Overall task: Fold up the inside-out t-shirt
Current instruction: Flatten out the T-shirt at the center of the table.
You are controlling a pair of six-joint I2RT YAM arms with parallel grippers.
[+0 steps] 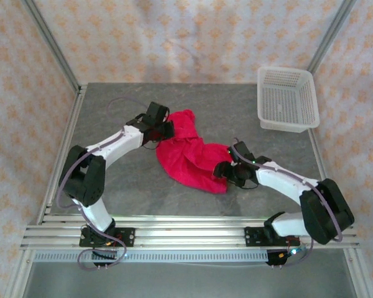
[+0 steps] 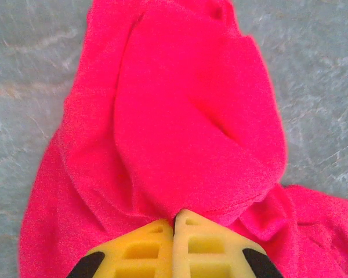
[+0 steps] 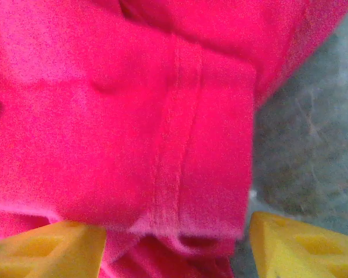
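Note:
The inside-out t-shirt point(image 1: 189, 155) lies crumpled in a bright red heap at the middle of the grey table point(image 1: 112, 186). My left gripper point(image 1: 168, 129) is at the heap's upper left end. In the left wrist view its yellow fingertips point(image 2: 177, 217) are pressed together, with a fold of the red cloth point(image 2: 185, 116) pinched between the tips. My right gripper point(image 1: 227, 172) is at the heap's lower right edge. In the right wrist view its yellow fingers point(image 3: 46, 249) stand wide apart, open, with a hemmed edge of the shirt point(image 3: 180, 145) lying between them, untouched on the right side.
A white plastic mesh basket point(image 1: 287, 98) stands at the table's back right corner. Metal frame posts and patterned curtain walls close in the table on three sides. Bare grey tabletop shows left of the shirt and along the front.

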